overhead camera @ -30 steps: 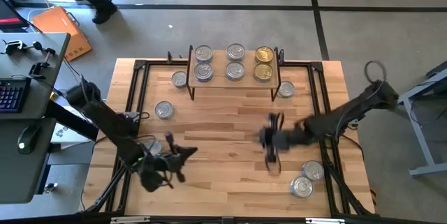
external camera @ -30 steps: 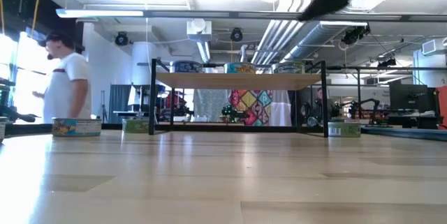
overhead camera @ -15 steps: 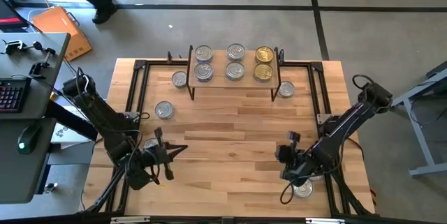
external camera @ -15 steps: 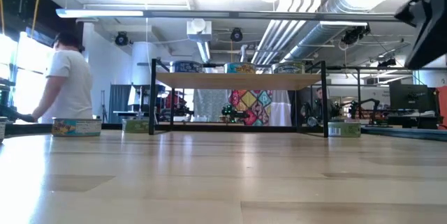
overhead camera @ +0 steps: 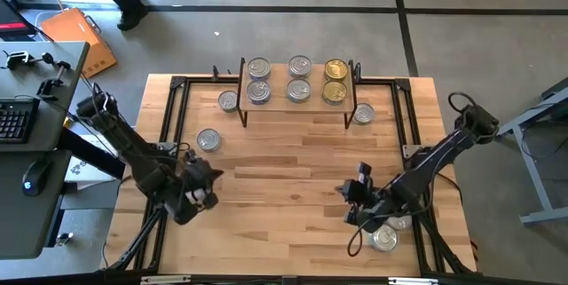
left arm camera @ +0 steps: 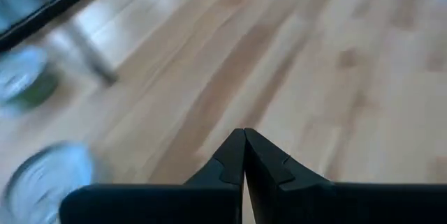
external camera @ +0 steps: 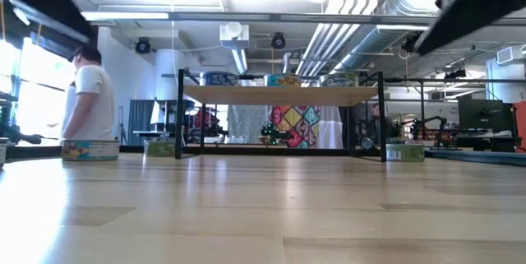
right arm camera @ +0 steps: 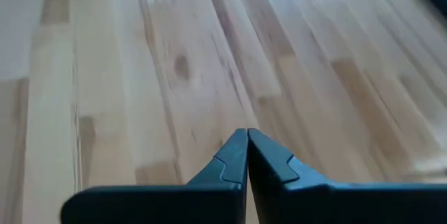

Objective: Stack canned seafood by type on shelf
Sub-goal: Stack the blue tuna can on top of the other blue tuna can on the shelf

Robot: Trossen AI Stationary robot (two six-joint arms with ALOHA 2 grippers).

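Note:
The shelf (overhead camera: 297, 105) stands at the table's far middle and bears six tins in three columns: silver (overhead camera: 258, 79), silver (overhead camera: 300, 77) and gold-lidded (overhead camera: 335, 81). It also shows in the low view (external camera: 279, 94). Loose silver tins (overhead camera: 363, 114) lie left of the shelf (overhead camera: 229, 100), farther left (overhead camera: 209, 139), right of the shelf and at the near right (overhead camera: 384, 238). My left gripper (overhead camera: 214, 178) is shut and empty over the near left of the table (left arm camera: 244, 135). My right gripper (overhead camera: 348, 194) is shut and empty over bare wood (right arm camera: 246, 135), left of the near-right tins.
Black metal rails (overhead camera: 169, 134) run along the table's left and right sides. A tin (overhead camera: 399, 221) lies partly under my right arm. Two blurred tins show in the left wrist view (left arm camera: 45, 182). A person (external camera: 86, 99) stands beyond the table's left end. Bare wood lies in the middle.
My right gripper has swung from the table's middle toward the near right corner, then a little back toward the left. My left gripper has drawn back toward the table's left edge and turned toward the far side. No tin has moved.

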